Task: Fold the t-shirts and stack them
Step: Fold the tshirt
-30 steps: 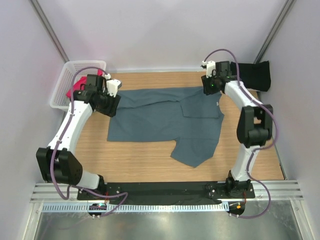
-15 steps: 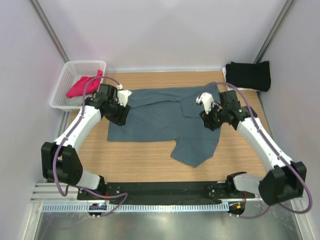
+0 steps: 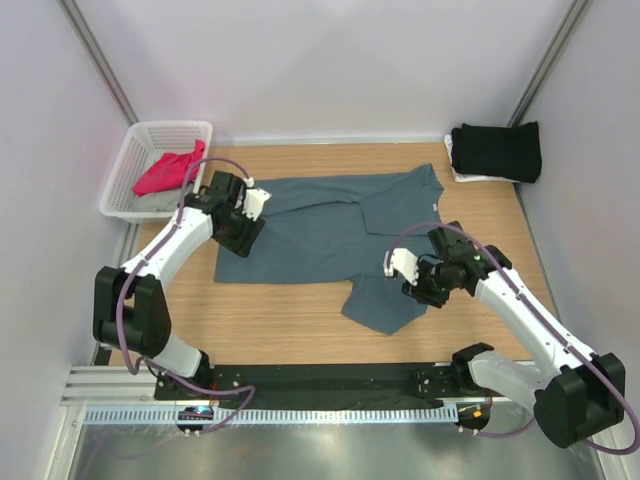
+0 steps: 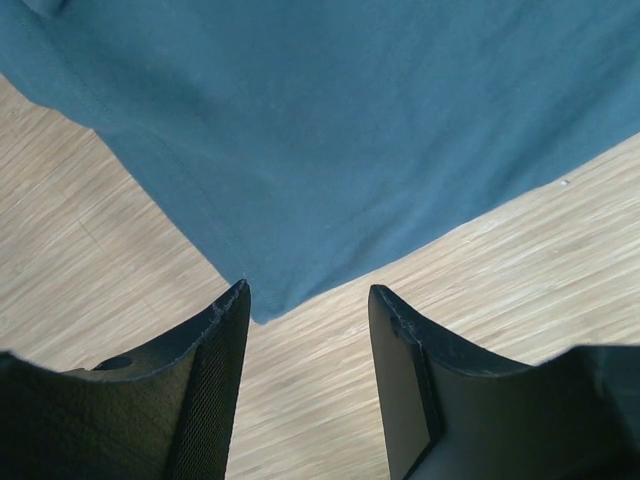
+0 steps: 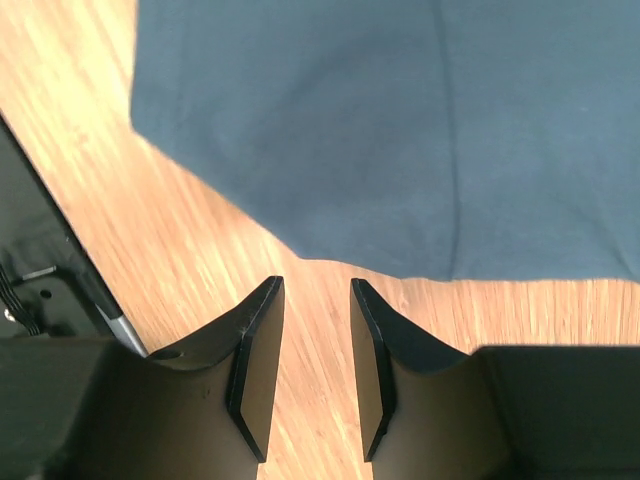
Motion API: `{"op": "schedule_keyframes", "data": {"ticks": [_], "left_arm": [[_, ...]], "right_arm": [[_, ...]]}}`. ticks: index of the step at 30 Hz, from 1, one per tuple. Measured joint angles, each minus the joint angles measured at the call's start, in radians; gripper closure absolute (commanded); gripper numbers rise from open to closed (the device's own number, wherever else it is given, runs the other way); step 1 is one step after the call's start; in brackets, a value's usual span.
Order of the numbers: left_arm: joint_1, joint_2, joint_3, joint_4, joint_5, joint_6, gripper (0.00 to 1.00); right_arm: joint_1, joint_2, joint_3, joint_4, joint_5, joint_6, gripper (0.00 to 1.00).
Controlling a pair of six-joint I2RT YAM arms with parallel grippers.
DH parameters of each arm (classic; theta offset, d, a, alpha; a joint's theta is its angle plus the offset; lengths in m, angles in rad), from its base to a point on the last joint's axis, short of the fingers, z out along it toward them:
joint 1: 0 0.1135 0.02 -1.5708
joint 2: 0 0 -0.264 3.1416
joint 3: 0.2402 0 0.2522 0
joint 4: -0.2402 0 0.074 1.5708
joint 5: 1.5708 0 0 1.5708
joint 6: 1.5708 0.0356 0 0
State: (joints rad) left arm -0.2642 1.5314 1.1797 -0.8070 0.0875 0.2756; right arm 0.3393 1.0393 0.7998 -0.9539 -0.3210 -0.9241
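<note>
The slate-blue shirt [image 3: 320, 225] lies spread flat in the middle of the table [image 3: 290, 320]. The left arm bends in from the left side. Its gripper [image 4: 308, 295] points down over a corner of the shirt, with its jaws apart and nothing between them. The right arm stretches low across the right side. Its gripper [image 5: 317, 285] is also released and empty, over bare wood just off the shirt's near edge. A folded black shirt [image 3: 497, 150] sits in the far right corner. A pink shirt [image 3: 160, 175] lies in the basket [image 3: 170, 125] at far left.

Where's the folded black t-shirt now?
Top view: the folded black t-shirt sits at the far right corner of the wooden table, beyond the slate blue-grey t-shirt.
</note>
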Motion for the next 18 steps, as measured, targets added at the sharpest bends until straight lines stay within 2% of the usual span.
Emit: {"op": "schedule_keyframes", "data": {"ticks": [9, 14, 18], "left_arm": [[0.000, 0.001, -0.145, 0.024, -0.076, 0.059, 0.52], [0.011, -0.038, -0.277, 0.080, -0.141, 0.167, 0.52], [0.063, -0.098, -0.351, 0.101, -0.154, 0.246, 0.52]], "right_arm": [[0.087, -0.091, -0.096, -0.045, 0.017, -0.146, 0.61], [0.108, -0.090, -0.113, -0.033, 0.018, -0.174, 0.61], [0.151, -0.074, -0.113, 0.004, 0.016, -0.163, 0.63]]}}
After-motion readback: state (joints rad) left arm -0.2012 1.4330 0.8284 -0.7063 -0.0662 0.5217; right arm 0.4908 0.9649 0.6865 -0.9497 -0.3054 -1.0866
